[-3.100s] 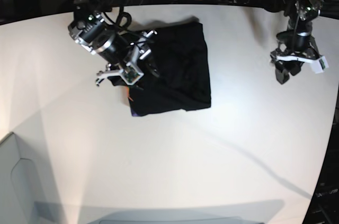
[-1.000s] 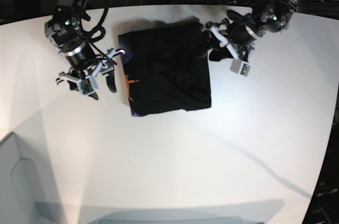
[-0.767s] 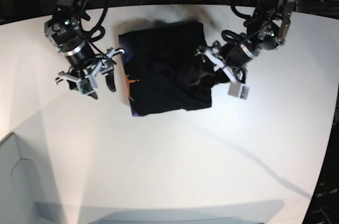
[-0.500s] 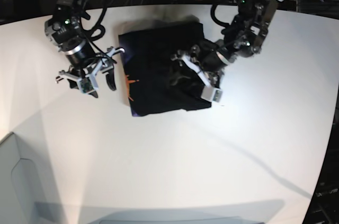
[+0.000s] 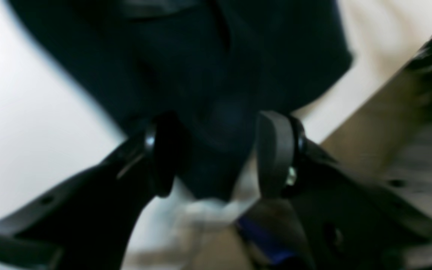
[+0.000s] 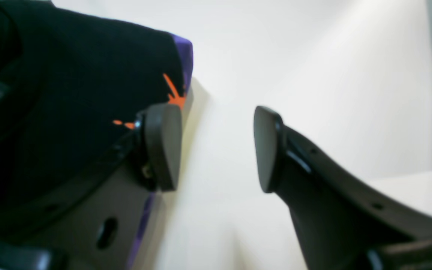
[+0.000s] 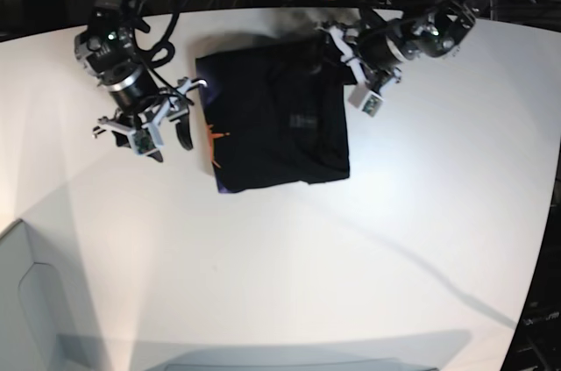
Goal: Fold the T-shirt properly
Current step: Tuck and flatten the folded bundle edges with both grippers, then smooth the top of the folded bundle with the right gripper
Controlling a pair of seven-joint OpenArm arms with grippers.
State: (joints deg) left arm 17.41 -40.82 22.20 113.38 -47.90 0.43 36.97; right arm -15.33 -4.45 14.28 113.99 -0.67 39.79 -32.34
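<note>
From my seat the T-shirt [image 7: 273,118] is already a compact folded rectangle on the white table [image 7: 368,257], so I'd call this the tidy-up stage. Right gripper [image 6: 216,150] sits wide and empty just beside its orange-marked edge. Left gripper [image 5: 219,153] is spread over the far corner, no pinch. Next move: flatten that corner gently.

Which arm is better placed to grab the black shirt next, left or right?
Probably the left: its open fingers straddle an edge of the black cloth T-shirt, while the right gripper hangs open over the bare white table beside it.
</note>
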